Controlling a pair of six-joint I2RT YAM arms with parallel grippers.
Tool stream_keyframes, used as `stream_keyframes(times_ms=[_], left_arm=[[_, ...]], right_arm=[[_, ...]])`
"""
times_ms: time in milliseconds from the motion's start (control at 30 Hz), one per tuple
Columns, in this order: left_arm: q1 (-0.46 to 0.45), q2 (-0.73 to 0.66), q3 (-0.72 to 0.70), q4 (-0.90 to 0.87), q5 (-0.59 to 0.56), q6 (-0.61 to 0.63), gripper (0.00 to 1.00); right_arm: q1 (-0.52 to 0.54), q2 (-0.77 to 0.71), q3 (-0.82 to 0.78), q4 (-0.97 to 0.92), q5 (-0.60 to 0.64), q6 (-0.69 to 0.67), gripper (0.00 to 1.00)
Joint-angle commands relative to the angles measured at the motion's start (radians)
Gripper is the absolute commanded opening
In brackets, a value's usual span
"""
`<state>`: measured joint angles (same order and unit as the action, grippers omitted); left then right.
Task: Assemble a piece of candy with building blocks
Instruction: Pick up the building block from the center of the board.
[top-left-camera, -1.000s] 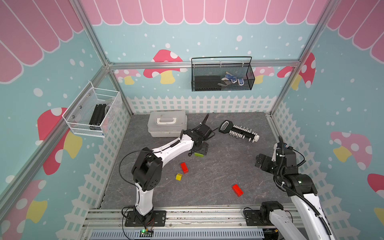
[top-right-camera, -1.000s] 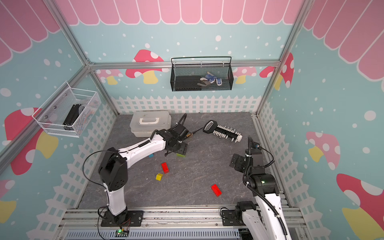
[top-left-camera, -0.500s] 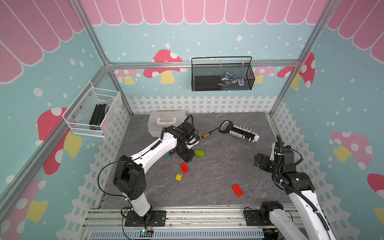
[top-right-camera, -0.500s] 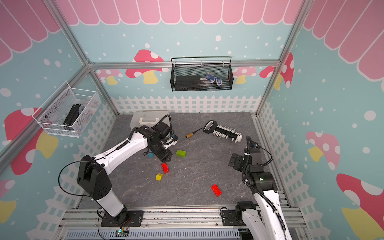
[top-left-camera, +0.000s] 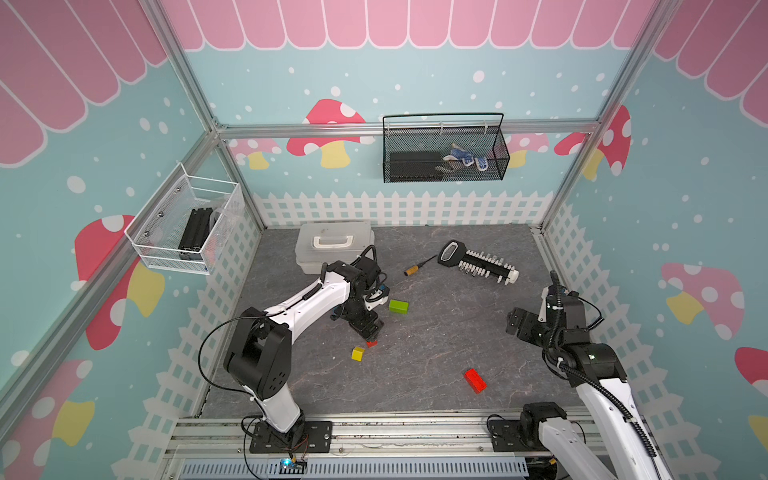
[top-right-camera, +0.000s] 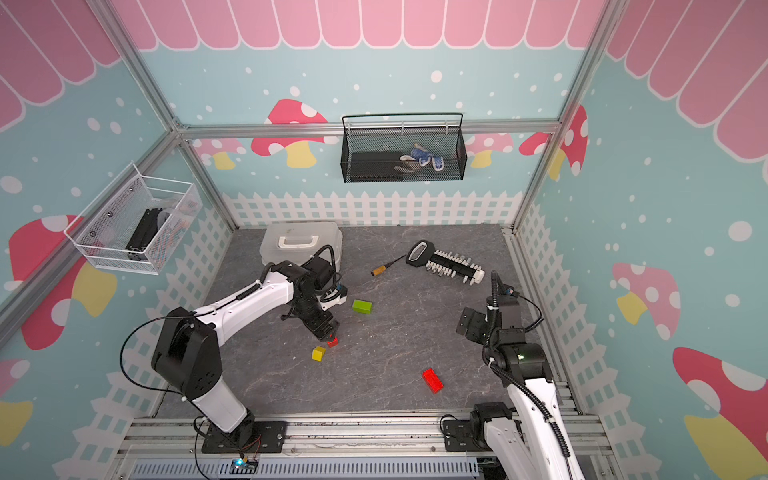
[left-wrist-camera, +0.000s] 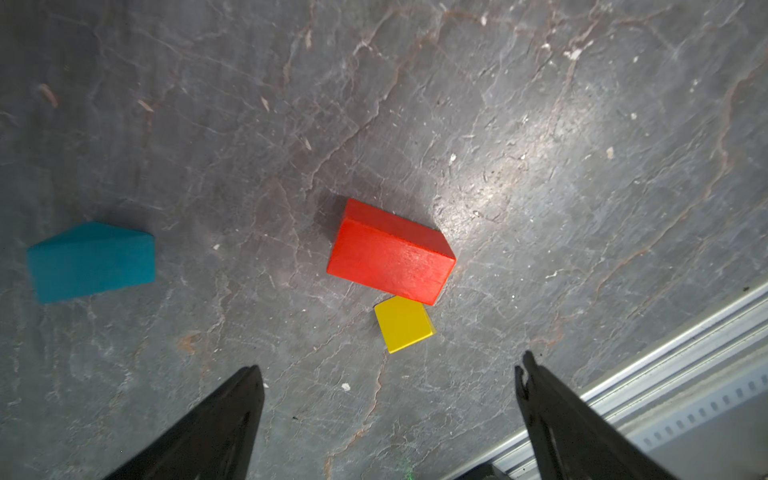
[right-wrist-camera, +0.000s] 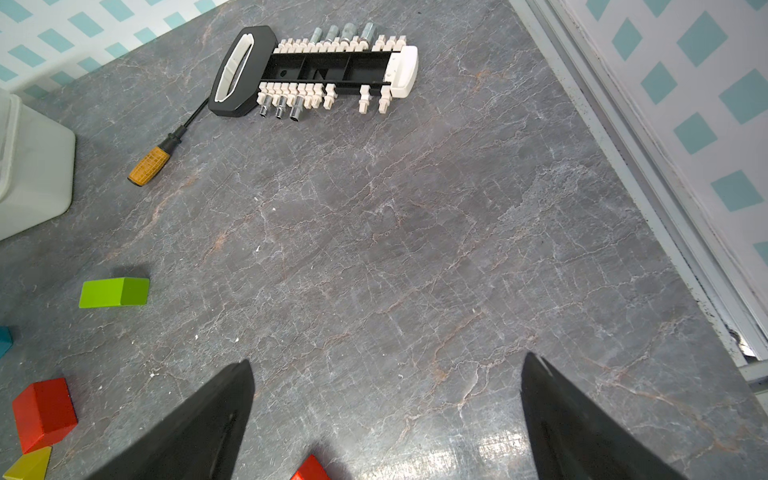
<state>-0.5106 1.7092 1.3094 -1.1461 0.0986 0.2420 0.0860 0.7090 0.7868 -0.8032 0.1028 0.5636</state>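
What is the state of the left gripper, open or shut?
Open: in the left wrist view, the left gripper stands with fingers far apart, nothing between them.

1. The bench (left-wrist-camera: 540, 145) is dark grey with pale, rusty veins.
2. Ahead of the black left end effector (left-wrist-camera: 390, 365): a red block (left-wrist-camera: 390, 253), a yellow block (left-wrist-camera: 404, 323).
3. The triangular block (left-wrist-camera: 91, 259) is teal-blue.
4. The green block (right-wrist-camera: 114, 292) is lime.
5. The bit rack (right-wrist-camera: 316, 70) is black and cream.

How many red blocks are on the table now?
2. One red block lies below the open left gripper, beside the yellow block; the second red block lies alone nearer the front rail. The left arm could hide more.
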Motion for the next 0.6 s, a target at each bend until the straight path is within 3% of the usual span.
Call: stream_keyframes(times_ms=[0,200,567], left_arm=[[0.0,0.001,-0.013,0.067,-0.012,0.021,0.99],[-0.002,0.032,-0.046,0.139,-0.088,0.019,0.99],[-0.06,0.115,-0.054,0.181,-0.09,0.033,0.99]], right_arm=[[0.006,-0.009,-0.005,0.003,-0.003,0.018,1.0],[0.005,-0.005,0.003,-0.001,-0.01,0.014,1.0],[0.006,-0.011,-0.003,-0.013,0.003,0.027,1.0]])
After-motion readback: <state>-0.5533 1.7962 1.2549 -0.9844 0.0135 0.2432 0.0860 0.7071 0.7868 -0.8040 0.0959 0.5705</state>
